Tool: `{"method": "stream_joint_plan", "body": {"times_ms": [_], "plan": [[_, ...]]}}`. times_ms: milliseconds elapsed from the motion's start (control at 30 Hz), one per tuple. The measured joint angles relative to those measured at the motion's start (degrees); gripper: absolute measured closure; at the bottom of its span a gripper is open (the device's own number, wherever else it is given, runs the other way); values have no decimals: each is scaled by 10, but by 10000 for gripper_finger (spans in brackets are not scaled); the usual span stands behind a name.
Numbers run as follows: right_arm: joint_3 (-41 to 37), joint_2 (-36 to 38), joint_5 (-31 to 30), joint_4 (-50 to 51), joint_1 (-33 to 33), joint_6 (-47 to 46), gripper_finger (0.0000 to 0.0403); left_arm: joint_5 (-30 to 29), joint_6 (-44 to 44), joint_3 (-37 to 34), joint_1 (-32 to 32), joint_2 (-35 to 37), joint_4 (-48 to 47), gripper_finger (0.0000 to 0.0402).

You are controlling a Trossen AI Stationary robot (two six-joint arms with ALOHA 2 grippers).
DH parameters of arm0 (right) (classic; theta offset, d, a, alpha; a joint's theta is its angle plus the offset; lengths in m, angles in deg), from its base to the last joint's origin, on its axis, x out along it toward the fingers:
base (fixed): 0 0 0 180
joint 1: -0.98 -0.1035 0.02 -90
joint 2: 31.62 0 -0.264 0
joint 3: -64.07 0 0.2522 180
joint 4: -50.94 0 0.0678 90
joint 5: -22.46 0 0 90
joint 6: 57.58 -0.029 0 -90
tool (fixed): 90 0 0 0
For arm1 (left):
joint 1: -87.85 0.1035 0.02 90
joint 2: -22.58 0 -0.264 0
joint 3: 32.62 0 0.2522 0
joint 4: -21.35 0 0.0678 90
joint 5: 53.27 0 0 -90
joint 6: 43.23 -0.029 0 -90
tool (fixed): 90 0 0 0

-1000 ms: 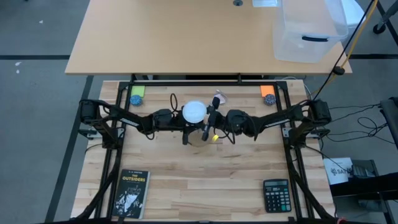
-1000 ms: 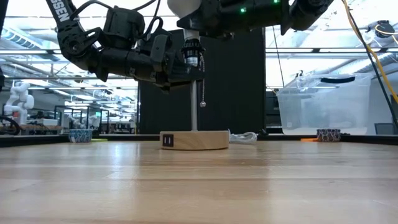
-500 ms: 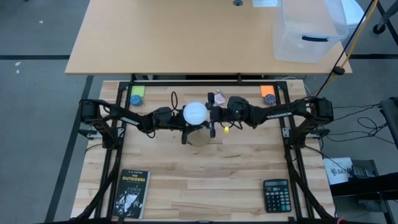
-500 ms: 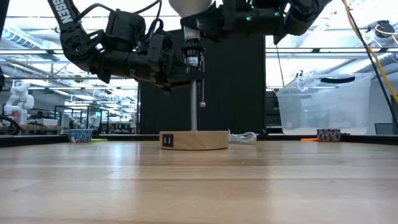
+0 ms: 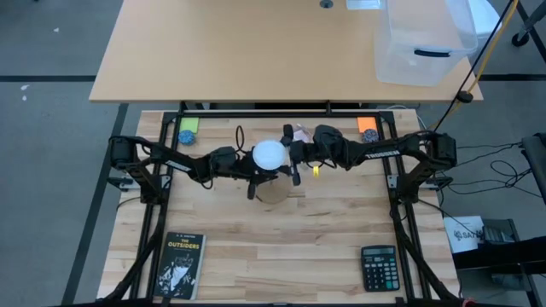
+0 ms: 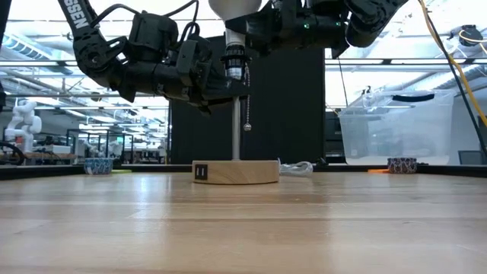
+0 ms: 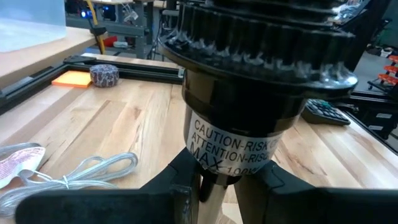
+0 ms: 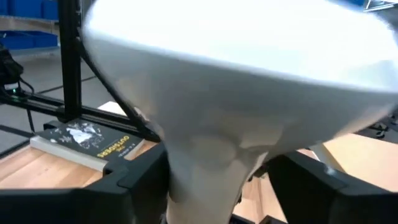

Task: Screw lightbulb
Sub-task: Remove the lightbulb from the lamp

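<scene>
1. The lightbulb (image 5: pixel 270 154) is seen at the middle of the counter (image 5: pixel 281 247), seated base-down in the black socket (image 6: pixel 235 62) at the top of a lamp stand, high above the counter top.
2. The stand is made up of a thin metal post (image 6: pixel 237 129) rising from a round wooden base (image 6: pixel 236 171); a pull chain (image 6: pixel 246 106) hangs beside the post.
3. The left tool (image 5: pixel 253 170) is positioned at the socket from the left side. In the left wrist view its dark fingers (image 7: pixel 180 186) are closed narrowly on the stem just under the socket (image 7: pixel 249 118), which bears a caution label.
4. The right tool (image 5: pixel 294 159) is placed at the bulb from the right side. In the right wrist view its fingers (image 8: pixel 134 177) stand on either side of the bulb's narrowing neck (image 8: pixel 205 168); a small gap appears on each side, so the tool is seen parted around the neck, and contact cannot be told.
5. A book (image 5: pixel 178 264) lies at the near left of the counter and a calculator (image 5: pixel 379 267) at the near right.
6. A green pad (image 5: pixel 188 124) and an orange pad (image 5: pixel 367 124) are placed at the far corners, each with a small round thing just beside it.
7. A clear plastic bin (image 5: pixel 424 38) rests on the farther tan table (image 5: pixel 247 51).
</scene>
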Motion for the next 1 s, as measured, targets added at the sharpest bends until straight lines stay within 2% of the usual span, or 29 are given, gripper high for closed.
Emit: {"method": "stream_joint_plan", "body": {"times_ms": [133, 300, 567, 767, 867, 1000], "plan": [[0, 18, -1, 9, 0, -10, 123, 3, -1, 0, -1, 0, 0, 330], [0, 68, -1, 76, 0, -3, 99, 2, -1, 1, -1, 0, -1, 330], [0, 164, -4, 222, -3, 23, 97, 1, -2, 0, -1, 0, -2, 330], [0, 210, -9, 375, -28, 47, 96, -1, -3, 0, -1, 0, -2, 330], [-3, 221, -62, 418, -47, 40, 96, -5, -4, 0, -1, 0, -3, 330], [-42, 232, -135, 414, -68, 23, 97, -6, -5, 0, -1, 0, -3, 330]]}}
